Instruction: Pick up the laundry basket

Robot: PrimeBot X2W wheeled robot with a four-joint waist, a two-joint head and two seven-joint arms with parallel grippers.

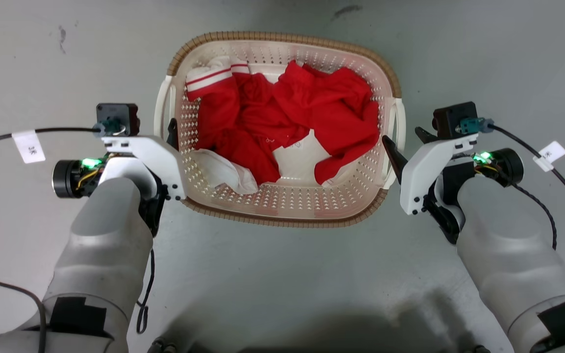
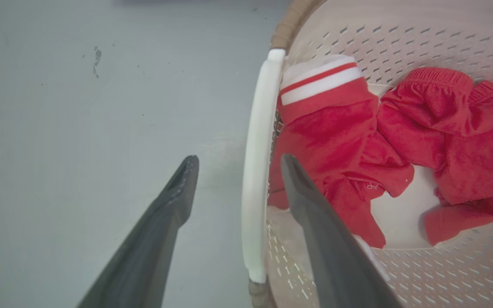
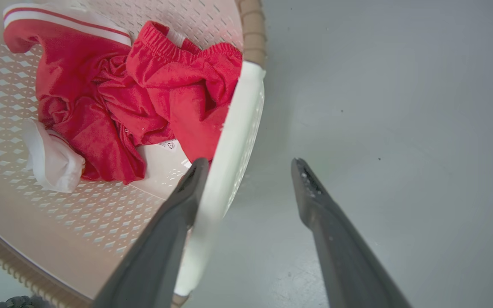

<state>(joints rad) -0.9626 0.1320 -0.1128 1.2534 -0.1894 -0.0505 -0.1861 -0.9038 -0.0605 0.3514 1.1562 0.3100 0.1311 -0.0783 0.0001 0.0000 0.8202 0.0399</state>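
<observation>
Laundry basket [image 1: 292, 196] upright on grey floor [image 1: 282, 274] directly ahead, long axis left–right, holding red clothes [image 1: 282, 122]; left fingers [image 2: 315, 222] spread, unclenched, straddling left handle [image 2: 257, 171]; right fingers [image 3: 165, 239] likewise parted astride right handle [image 3: 229, 141], one finger inside each.

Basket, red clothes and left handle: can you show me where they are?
Basket [image 1: 282, 36]: head view, far brown rim.
Red clothes [image 1: 331, 113]: head view, middle of the pile.
Left handle [image 2: 257, 171]: left wrist view, middle of the white bar.
</observation>
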